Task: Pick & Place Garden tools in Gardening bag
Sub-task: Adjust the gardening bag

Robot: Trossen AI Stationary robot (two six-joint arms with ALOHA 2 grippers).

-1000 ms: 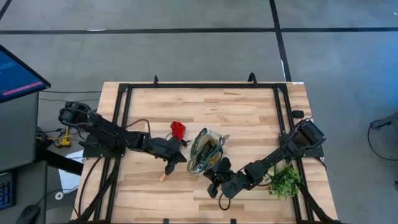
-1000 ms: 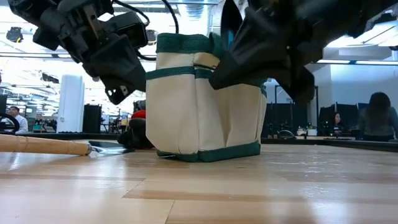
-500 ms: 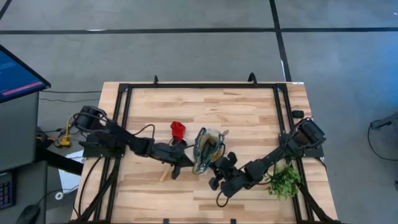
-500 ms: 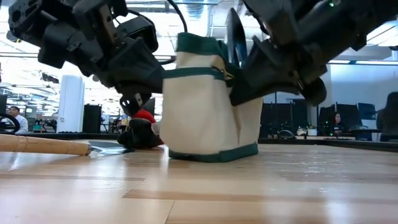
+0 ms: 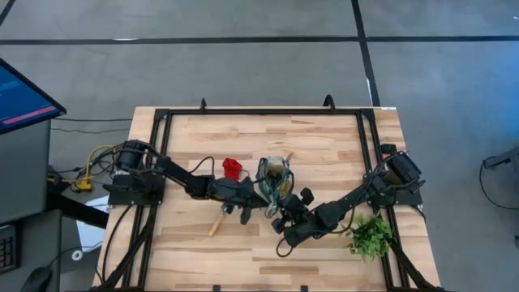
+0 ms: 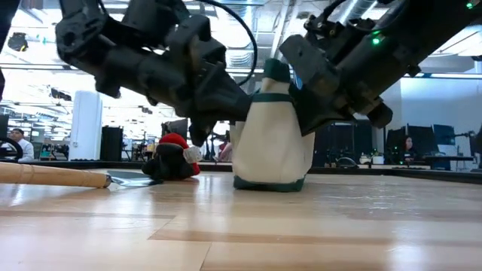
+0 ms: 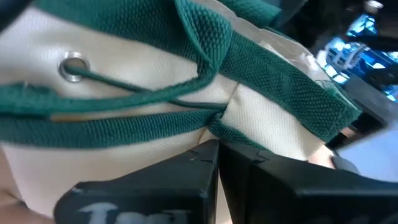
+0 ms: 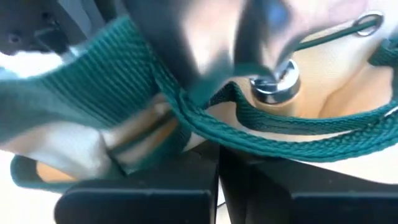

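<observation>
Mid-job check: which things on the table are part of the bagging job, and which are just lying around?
Job:
gardening bag, pressed between left gripper and right gripper, both shut
small red item beside the bag
wooden-handled tool lying on the table
tool handle already inside the bag

Lying about:
leafy green sprig near the right arm's base

Bag [image 5: 276, 180] turned between arms
</observation>
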